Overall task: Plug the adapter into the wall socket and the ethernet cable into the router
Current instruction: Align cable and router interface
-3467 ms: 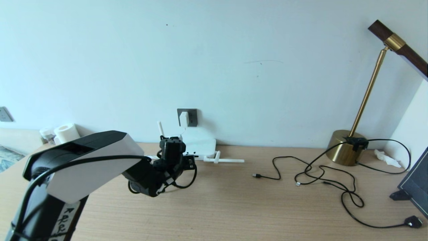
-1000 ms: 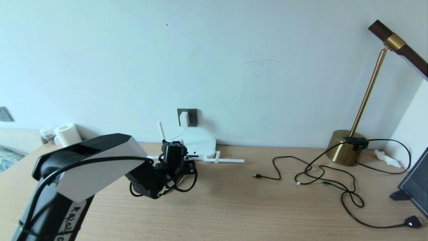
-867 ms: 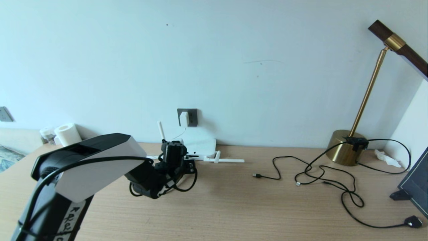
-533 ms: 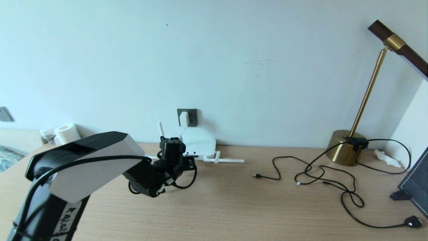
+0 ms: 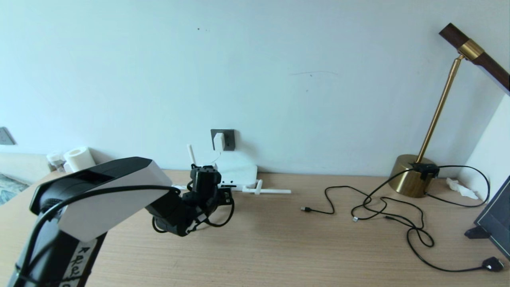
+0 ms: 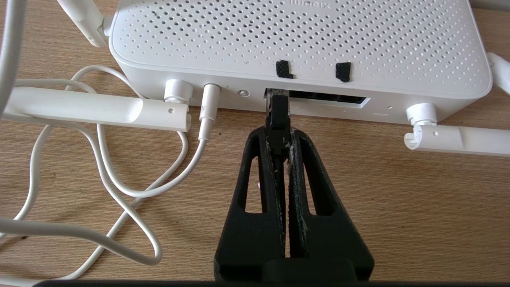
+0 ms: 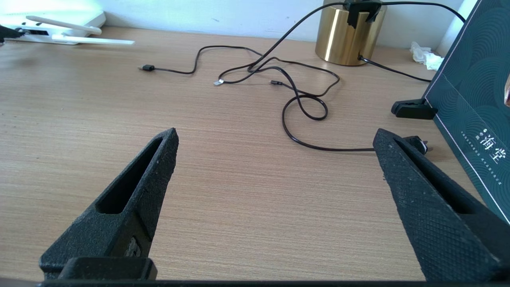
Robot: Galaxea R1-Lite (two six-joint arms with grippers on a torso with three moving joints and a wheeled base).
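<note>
The white adapter [image 5: 218, 141] sits in the dark grey wall socket [image 5: 228, 140] above the router [image 5: 238, 173]. My left gripper [image 6: 278, 134] is shut on the ethernet cable's black plug [image 6: 277, 111]. The plug's tip is at the left end of the dark port slot [image 6: 330, 99] on the router's front edge [image 6: 295, 48]. In the head view that gripper [image 5: 223, 194] is right in front of the router, and the black cable [image 5: 224, 218] loops below it. My right gripper [image 7: 275, 135] hovers open low over the bare desk, holding nothing.
The adapter's white cord [image 6: 119, 187] coils beside the router, and folded antennas [image 6: 95, 109] lie along its front. Thin black cables [image 5: 378, 207] sprawl towards the gold lamp base [image 5: 412, 175]. A dark box [image 5: 494, 219] stands at the right edge, a paper roll [image 5: 79, 158] far left.
My left arm has shifted slightly, with the gripper staying at the router's front and still shut on the plug. The right gripper has not moved.
</note>
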